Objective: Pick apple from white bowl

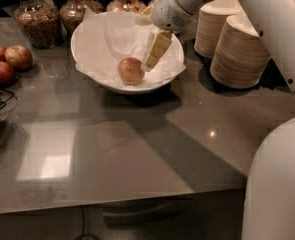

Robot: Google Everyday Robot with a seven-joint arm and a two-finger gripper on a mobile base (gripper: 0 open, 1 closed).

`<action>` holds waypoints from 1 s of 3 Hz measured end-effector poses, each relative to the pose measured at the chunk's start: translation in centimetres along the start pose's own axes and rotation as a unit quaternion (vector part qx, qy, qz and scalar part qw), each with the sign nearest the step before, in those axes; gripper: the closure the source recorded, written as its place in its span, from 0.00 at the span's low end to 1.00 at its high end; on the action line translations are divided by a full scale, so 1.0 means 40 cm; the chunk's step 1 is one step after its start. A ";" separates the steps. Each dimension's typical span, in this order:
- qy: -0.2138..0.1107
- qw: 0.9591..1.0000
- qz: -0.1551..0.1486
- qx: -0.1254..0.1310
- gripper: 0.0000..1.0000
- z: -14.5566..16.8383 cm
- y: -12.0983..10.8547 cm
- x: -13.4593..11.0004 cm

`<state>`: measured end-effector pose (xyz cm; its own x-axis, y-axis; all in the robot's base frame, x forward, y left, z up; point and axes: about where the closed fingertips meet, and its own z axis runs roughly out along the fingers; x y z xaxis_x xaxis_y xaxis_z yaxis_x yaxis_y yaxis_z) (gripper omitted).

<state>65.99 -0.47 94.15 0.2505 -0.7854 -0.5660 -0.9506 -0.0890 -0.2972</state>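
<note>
In the camera view, the apple is seen resting on crumpled white paper inside the white bowl, which is set on a grey table. The gripper is held tilted over the bowl's right half, its tip just beside the apple (it is open). Darker red apples are grouped at the left edge, glass jars are lined up behind the bowl, and stacked tan paper bowls are placed to its right.

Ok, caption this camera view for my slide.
Gripper hovers inside the white bowl, beside the apple.
</note>
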 end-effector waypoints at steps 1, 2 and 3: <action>-0.009 1.000 -0.003 -0.015 0.13 0.048 -0.007 0.007; -0.006 1.000 -0.004 -0.031 0.15 0.092 -0.008 0.024; 0.005 0.999 -0.005 -0.045 0.16 0.132 0.000 0.038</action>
<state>67.34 1.56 89.22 0.2596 -0.7897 -0.5559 -0.9607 -0.1522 -0.2323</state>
